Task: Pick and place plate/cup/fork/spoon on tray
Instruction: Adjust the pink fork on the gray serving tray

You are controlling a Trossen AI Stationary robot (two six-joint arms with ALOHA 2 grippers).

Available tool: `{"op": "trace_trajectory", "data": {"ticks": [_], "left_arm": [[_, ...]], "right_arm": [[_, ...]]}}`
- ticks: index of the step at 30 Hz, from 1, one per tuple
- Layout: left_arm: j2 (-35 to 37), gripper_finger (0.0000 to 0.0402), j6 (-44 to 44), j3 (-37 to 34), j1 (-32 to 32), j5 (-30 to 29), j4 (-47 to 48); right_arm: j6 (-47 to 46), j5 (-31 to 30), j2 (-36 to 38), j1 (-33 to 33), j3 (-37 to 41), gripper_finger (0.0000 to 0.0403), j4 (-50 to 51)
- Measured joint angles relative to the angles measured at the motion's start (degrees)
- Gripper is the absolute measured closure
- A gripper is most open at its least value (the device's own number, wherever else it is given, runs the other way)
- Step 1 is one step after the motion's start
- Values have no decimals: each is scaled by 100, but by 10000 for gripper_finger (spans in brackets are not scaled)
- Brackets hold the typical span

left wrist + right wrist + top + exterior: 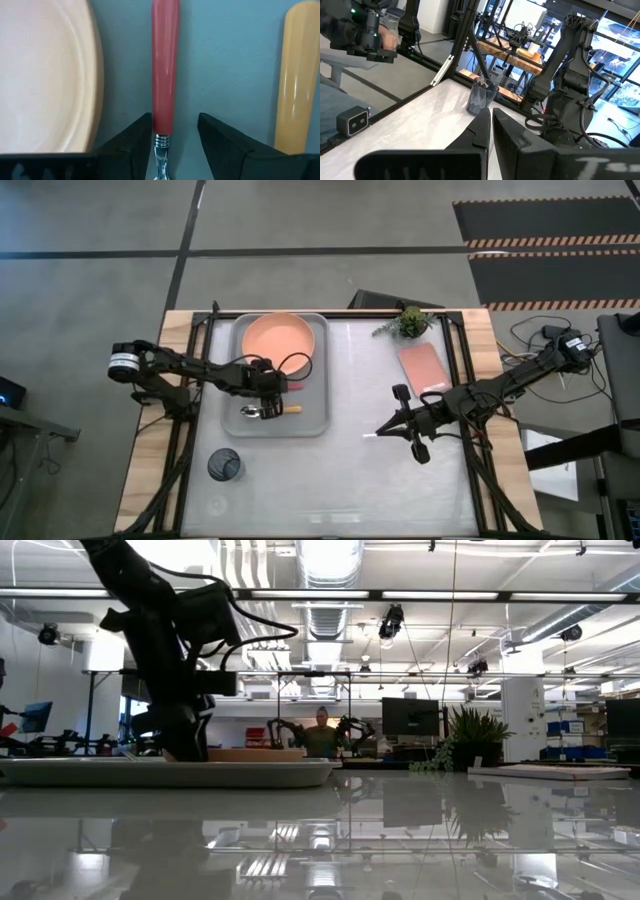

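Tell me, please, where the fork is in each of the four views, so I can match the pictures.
High view: the fork lies on the tray, between the plate and the spoon, at the left gripper.
Low view: not visible.
Left wrist view: its red handle runs up the centre, between the open fingers.
Right wrist view: not in it.
Shared landmark: the plate.

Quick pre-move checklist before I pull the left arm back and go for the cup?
1. Plate on tray: ok.
2. Spoon on tray: ok.
3. Fork down on tray beside plate: ok.
4. Left tool released from fork: not ok, fingers closing either side of the handle.
5. Cup on tray: not ok, it stands on the table, off the tray.
6. Right tool out of the way: ok, shut, over the table's right half.
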State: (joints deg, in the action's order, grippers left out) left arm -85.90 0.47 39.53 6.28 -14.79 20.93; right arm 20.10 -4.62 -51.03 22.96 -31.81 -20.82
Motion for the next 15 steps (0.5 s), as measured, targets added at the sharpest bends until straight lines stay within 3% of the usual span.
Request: {"op": "trace_trajectory", "data": {"ticks": [15], "left_arm": [[-3,355,424,-47,2,367,-1]], "right_arm": [[0,0,0,0,0,394,0]]}}
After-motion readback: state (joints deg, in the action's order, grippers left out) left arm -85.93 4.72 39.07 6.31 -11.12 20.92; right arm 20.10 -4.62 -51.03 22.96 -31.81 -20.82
